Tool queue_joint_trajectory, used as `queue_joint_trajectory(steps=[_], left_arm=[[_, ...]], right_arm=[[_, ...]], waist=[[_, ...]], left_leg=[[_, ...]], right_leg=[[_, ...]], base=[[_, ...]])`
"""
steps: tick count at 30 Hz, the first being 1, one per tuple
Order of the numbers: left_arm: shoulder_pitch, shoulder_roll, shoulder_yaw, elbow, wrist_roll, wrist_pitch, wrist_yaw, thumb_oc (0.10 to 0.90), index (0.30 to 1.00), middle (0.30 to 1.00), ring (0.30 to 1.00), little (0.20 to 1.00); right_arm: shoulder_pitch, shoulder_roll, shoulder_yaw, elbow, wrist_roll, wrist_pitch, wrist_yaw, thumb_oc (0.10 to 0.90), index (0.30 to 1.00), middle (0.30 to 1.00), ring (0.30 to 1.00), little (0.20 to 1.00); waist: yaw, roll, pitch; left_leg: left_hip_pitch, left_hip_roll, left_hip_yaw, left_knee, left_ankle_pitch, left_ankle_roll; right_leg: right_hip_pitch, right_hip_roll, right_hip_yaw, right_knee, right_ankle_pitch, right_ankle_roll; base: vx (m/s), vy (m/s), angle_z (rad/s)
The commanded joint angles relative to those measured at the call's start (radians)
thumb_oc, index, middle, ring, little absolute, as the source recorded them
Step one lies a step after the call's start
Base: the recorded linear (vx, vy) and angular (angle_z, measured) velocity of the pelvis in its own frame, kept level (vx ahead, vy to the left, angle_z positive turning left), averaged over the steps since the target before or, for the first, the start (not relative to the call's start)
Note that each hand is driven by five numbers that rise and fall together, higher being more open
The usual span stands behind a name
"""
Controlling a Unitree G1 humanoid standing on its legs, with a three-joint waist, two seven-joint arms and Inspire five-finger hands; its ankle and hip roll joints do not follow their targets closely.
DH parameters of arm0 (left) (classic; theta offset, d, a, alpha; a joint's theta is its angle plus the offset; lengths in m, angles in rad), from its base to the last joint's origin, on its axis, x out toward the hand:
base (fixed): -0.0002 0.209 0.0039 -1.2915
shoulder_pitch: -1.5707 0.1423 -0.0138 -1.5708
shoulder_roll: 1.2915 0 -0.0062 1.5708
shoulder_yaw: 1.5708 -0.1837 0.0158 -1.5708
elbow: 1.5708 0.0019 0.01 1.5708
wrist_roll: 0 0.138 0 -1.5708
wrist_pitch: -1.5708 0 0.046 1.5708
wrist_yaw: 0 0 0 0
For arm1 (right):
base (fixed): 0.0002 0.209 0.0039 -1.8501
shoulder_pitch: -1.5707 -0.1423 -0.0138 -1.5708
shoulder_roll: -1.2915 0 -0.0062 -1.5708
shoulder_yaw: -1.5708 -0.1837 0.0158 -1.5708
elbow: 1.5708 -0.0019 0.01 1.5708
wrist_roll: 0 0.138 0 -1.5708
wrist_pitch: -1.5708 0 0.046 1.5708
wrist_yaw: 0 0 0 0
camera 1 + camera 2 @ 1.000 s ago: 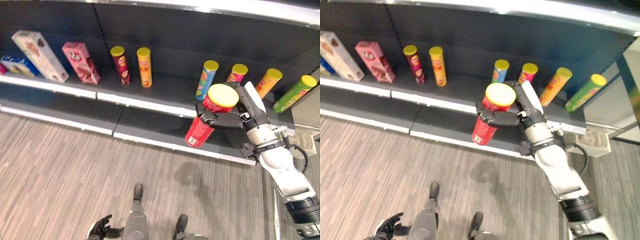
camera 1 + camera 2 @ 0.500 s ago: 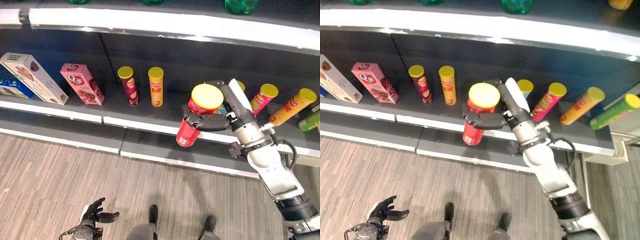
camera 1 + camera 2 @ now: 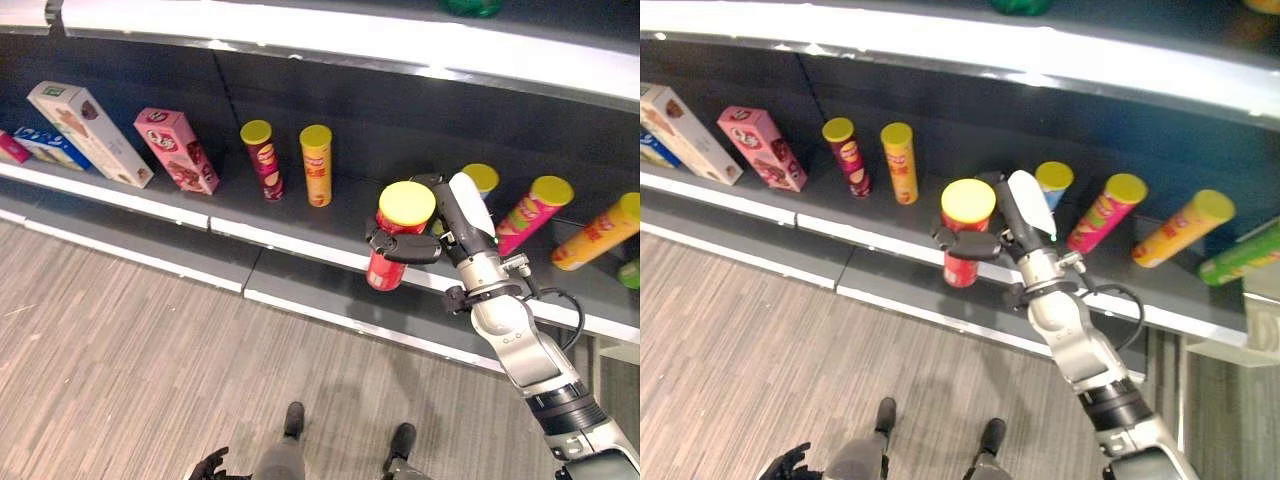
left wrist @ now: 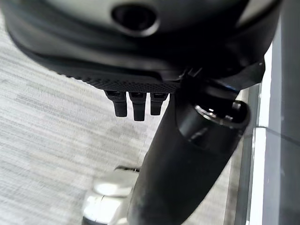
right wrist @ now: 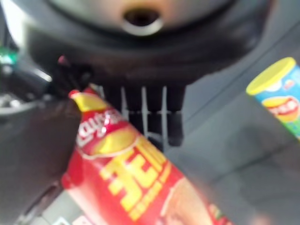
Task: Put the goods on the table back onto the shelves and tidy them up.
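A red chip can (image 3: 398, 240) with a yellow lid hangs slightly tilted at the front edge of the dark middle shelf (image 3: 300, 243). My right hand (image 3: 450, 228) is shut on it, thumb across its front and fingers behind. The right wrist view shows the red can (image 5: 131, 183) close up under the fingers (image 5: 147, 117). Behind the hand stands a blue can (image 3: 480, 180); it appears again as the blue can (image 5: 281, 98) past the hand. My left hand (image 3: 210, 466) hangs low near the floor, fingers (image 4: 133, 105) relaxed and holding nothing.
On the same shelf stand a maroon can (image 3: 264, 160) and an orange can (image 3: 317, 166) to the left, with a free gap between them and the blue can. Pink (image 3: 528, 213), orange (image 3: 595, 230) and green (image 3: 631, 273) cans lean at the right. Pink (image 3: 178, 150), white (image 3: 88, 120) and blue (image 3: 45, 148) boxes stand far left.
The camera has shifted. My right arm has reached farther in, bringing the red can left, in front of the gap beside the blue can. The left hand sits lower in view.
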Motion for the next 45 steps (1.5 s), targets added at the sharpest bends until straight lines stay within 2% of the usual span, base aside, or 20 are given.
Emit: queue_joint_trajectory(steps=[1, 4, 8, 9, 13, 15, 29, 35, 45], left_arm=[[-0.048, 0.088, -0.059, 0.022, -0.014, -0.038, 0.05, 0.8, 0.9, 0.9, 0.9, 0.9], [-0.057, 0.1, -0.082, 0.012, -0.01, -0.051, 0.068, 0.8, 0.9, 0.9, 0.9, 0.9], [-0.065, 0.104, -0.101, 0.002, -0.009, -0.054, 0.074, 0.8, 0.9, 0.9, 0.9, 0.9], [-0.069, 0.109, -0.108, -0.007, -0.013, -0.06, 0.081, 0.8, 0.9, 0.9, 0.9, 0.9], [-0.082, 0.111, -0.124, -0.018, -0.019, -0.069, 0.091, 0.8, 0.9, 0.9, 0.9, 0.9], [-0.097, 0.117, -0.144, -0.047, -0.029, -0.08, 0.1, 0.8, 0.9, 0.9, 0.9, 0.9], [-0.142, 0.14, -0.187, -0.145, -0.061, -0.106, 0.12, 0.8, 0.9, 0.9, 0.9, 0.9], [-0.148, 0.139, -0.192, -0.156, -0.058, -0.108, 0.125, 0.8, 0.9, 0.9, 0.9, 0.9], [-0.147, 0.132, -0.2, -0.165, -0.056, -0.106, 0.128, 0.8, 0.9, 0.9, 0.9, 0.9]], right_arm=[[-0.178, -0.008, -0.048, -0.043, -0.074, -0.019, -0.162, 0.4, 0.3, 0.3, 0.3, 0.3], [-0.232, -0.031, -0.073, 0.039, -0.121, 0.009, -0.256, 0.4, 0.3, 0.3, 0.3, 0.3], [-0.276, -0.054, -0.094, 0.083, -0.127, 0.023, -0.315, 0.4, 0.3, 0.3, 0.3, 0.3], [-0.301, -0.073, -0.124, 0.113, -0.121, 0.034, -0.365, 0.4, 0.3, 0.3, 0.3, 0.3], [-0.333, -0.093, -0.16, 0.134, -0.114, 0.043, -0.424, 0.4, 0.3, 0.3, 0.3, 0.3], [-0.396, -0.118, -0.184, 0.183, -0.09, 0.056, -0.488, 0.4, 0.3, 0.3, 0.3, 0.3], [-0.523, -0.175, -0.189, 0.272, -0.001, 0.07, -0.576, 0.4, 0.3, 0.3, 0.3, 0.3], [-0.517, -0.192, -0.196, 0.283, -0.011, 0.086, -0.593, 0.4, 0.3, 0.3, 0.3, 0.3], [-0.486, -0.183, -0.198, 0.288, -0.013, 0.096, -0.596, 0.4, 0.3, 0.3, 0.3, 0.3]], waist=[[0.026, -0.013, -0.019], [0.051, 0.005, 0.005], [0.062, 0.019, 0.024], [0.071, 0.028, 0.036], [0.08, 0.035, 0.05], [0.091, 0.039, 0.067], [0.124, 0.064, 0.109], [0.134, 0.071, 0.106], [0.126, 0.075, 0.108]], left_leg=[[-0.048, -0.005, 0.011, 0.014, -0.018, 0.004], [-0.087, -0.02, -0.008, 0.018, -0.012, 0.006], [-0.122, -0.032, -0.02, 0.029, -0.011, 0.009], [-0.149, -0.043, -0.026, 0.036, -0.012, 0.011], [-0.182, -0.052, -0.028, 0.042, -0.012, 0.013], [-0.214, -0.063, -0.032, 0.045, -0.009, 0.012], [-0.287, -0.092, -0.069, 0.041, 0.004, 0.009], [-0.296, -0.102, -0.084, 0.038, 0.005, 0.012], [-0.293, -0.107, -0.092, 0.042, 0.002, 0.013]], right_leg=[[0.083, -0.085, -0.037, 0.021, -0.063, 0.087], [0.062, -0.1, -0.054, 0.029, -0.06, 0.093], [0.04, -0.112, -0.058, 0.033, -0.055, 0.097], [0.023, -0.12, -0.061, 0.03, -0.047, 0.099], [0.0, -0.129, -0.064, 0.024, -0.036, 0.105], [-0.024, -0.136, -0.066, 0.02, -0.026, 0.11], [-0.067, -0.154, -0.102, 0.026, -0.021, 0.125], [-0.068, -0.161, -0.118, 0.029, -0.023, 0.131], [-0.065, -0.165, -0.124, 0.039, -0.031, 0.131]], base=[[-0.02, 0.039, 0.36], [-0.01, 0.042, 0.15], [-0.01, 0.047, 0.19], [-0.01, 0.095, 0.1], [-0.01, 0.051, 0.06], [-0.02, 0.037, 0.0], [-0.01, 0.003, 0.06], [0.02, -0.001, 0.14], [0.0, 0.001, 0.01]])
